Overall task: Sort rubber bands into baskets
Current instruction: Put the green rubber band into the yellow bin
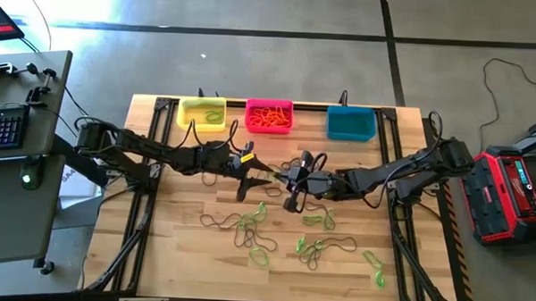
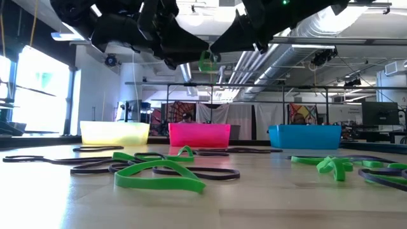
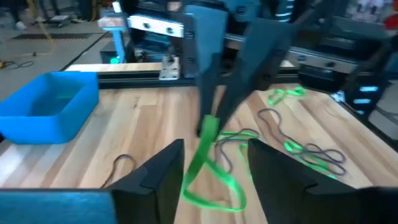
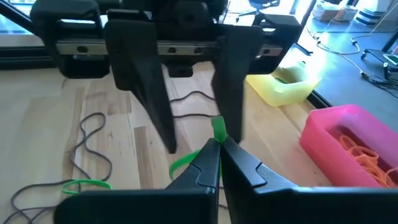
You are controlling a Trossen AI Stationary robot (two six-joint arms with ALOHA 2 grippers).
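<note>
**Two grippers meet over mid-table, one green band between them**

From the high view we note both arms reaching inward to the table's middle, the left gripper (image 1: 249, 172) and right gripper (image 1: 289, 180) nearly tip to tip, but the band between them is hard to make out there.

The right wrist view settles it: the right gripper (image 4: 219, 148) has its fingers pressed together on a green rubber band (image 4: 217, 132), pinched at the band's upper end. Facing it, the left arm's two dark fingers (image 4: 149, 87) stand spread apart, one either side of the band.

The left wrist view shows the same from the other side: the left gripper (image 3: 214, 171) is wide apart, the green rubber band (image 3: 205, 165) hanging down between its fingers without our seeing contact.

The low view adds height: the band (image 2: 206, 62) is lifted well above the tabletop, under both grippers.

Baskets, along the table's far edge:
- yellow basket (image 1: 181, 121): a green band or two inside
- pink basket (image 1: 249, 106): a heap of orange bands (image 1: 269, 118)
- blue basket (image 1: 350, 125): we see nothing in it from above

Loose green and dark bands (image 1: 256, 230) lie scattered over the wooden table (image 1: 175, 254) nearer the front edge.
</note>
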